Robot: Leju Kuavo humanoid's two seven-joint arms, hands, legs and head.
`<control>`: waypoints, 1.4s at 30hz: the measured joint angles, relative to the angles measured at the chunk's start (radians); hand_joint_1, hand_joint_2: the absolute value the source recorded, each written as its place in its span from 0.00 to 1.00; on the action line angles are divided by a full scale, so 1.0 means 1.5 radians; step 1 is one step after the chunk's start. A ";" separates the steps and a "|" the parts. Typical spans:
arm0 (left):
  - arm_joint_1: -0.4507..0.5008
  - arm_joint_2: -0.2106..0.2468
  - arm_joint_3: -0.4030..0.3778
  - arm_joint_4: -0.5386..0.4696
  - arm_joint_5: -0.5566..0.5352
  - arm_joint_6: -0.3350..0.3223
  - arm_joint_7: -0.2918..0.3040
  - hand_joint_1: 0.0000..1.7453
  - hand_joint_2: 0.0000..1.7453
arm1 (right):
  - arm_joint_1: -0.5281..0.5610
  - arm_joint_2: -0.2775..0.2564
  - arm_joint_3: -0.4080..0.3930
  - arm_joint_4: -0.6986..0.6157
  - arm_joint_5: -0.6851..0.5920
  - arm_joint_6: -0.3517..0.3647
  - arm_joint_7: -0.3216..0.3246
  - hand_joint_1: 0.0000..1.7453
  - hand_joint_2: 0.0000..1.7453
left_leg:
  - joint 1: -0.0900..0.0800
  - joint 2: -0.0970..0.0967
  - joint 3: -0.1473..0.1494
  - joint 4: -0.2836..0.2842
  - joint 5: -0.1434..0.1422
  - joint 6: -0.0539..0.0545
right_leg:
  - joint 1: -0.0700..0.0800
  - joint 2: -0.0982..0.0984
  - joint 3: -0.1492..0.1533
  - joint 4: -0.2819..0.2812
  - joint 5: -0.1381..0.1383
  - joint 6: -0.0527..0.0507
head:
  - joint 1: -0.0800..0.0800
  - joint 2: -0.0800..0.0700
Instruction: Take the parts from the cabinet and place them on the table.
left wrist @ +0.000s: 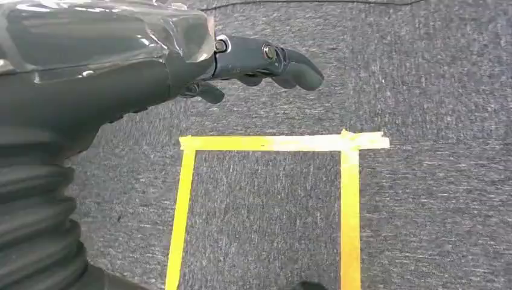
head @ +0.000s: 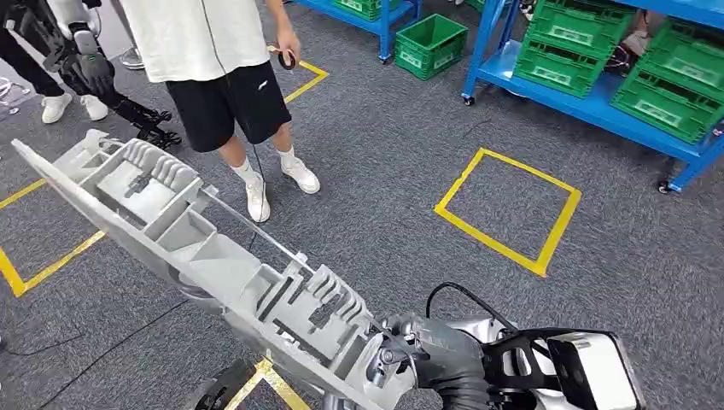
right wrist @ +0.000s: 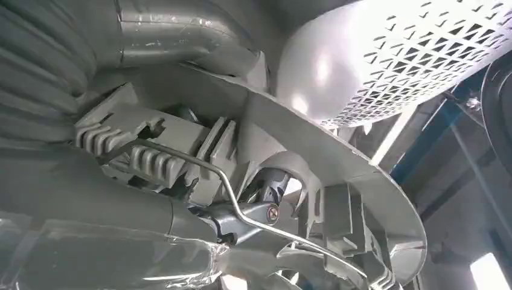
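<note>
While the robot stands on grey carpet with no counter in sight, the task's thing, a long light-grey moulded plastic part with ribs, pockets and a thin wire rod [head: 213,248], runs diagonally across the head view from upper left down to lower right. At the far left a yellow tape corner [head: 34,260] marks the floor beneath its raised end. In the left wrist view the left robot hand [left wrist: 253,63] hangs over a yellow tape square [left wrist: 265,143], holding nothing, fingers loosely extended and apart. Behind the part stands a person in a white shirt and black shorts [head: 213,77], feet close to its upper edge. Further right lies another yellow tape square [head: 508,209], then blue shelving with green plastic crates [head: 580,43]. At lower right the right robot hand [head: 427,350] grips the part's near end, fingers wrapped into its ribbing [right wrist: 151,157]. Judged risks: the part is carried from one end only, so its weight may lever it out of the grip; its far end may strike the person or the shelving if the robot turns.
</note>
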 joint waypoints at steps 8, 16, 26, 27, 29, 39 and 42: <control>-0.006 0.004 0.001 -0.005 -0.003 -0.003 0.001 0.00 1.00 | -0.001 0.002 -0.001 0.000 0.001 0.001 -0.001 1.00 1.00 | -0.004 -0.014 0.024 -0.059 0.017 0.024 | 0.001 0.025 -0.024 0.053 -0.033 0.006 | 0.003 0.000; -0.006 0.002 0.001 -0.005 -0.006 -0.005 0.001 0.00 1.00 | 0.001 -0.002 -0.003 0.000 0.003 0.001 -0.001 1.00 1.00 | 0.003 -0.076 0.017 -0.038 0.007 0.007 | -0.023 0.066 -0.007 0.004 -0.002 0.043 | 0.005 0.000; 0.000 0.004 0.001 -0.005 -0.007 -0.006 0.002 0.00 1.00 | 0.000 0.003 -0.004 -0.002 0.006 0.001 -0.004 1.00 1.00 | 0.009 -0.024 -0.095 0.170 -0.086 -0.023 | -0.011 0.027 0.000 0.003 -0.005 0.002 | 0.001 0.000; 0.001 0.003 0.001 -0.005 -0.007 -0.006 0.002 0.00 1.00 | 0.001 0.003 -0.004 -0.002 0.006 0.001 -0.004 1.00 1.00 | 0.009 -0.023 -0.103 0.179 -0.080 -0.022 | -0.010 0.022 0.001 0.003 -0.005 0.001 | 0.001 0.000; 0.001 0.004 0.002 -0.005 -0.007 -0.006 0.002 0.00 1.00 | 0.000 0.003 -0.004 -0.002 0.006 0.001 -0.004 1.00 1.00 | 0.008 -0.021 -0.069 0.104 -0.031 -0.016 | -0.007 0.013 0.004 0.003 -0.007 -0.001 | 0.001 0.000; 0.001 0.004 0.020 -0.005 0.000 0.034 0.031 0.00 1.00 | 0.001 0.001 -0.006 -0.002 0.009 0.005 -0.008 1.00 1.00 | -0.002 -0.021 0.012 -0.053 0.022 0.021 | -0.001 0.030 -0.027 0.077 -0.052 0.006 | 0.005 0.000; 0.002 0.003 0.023 -0.003 -0.001 0.048 0.043 0.00 1.00 | 0.007 -0.001 -0.007 -0.002 0.013 0.007 -0.008 1.00 1.00 | -0.003 -0.040 0.012 -0.053 0.021 0.020 | -0.004 0.036 -0.097 0.198 -0.083 0.010 | 0.005 0.000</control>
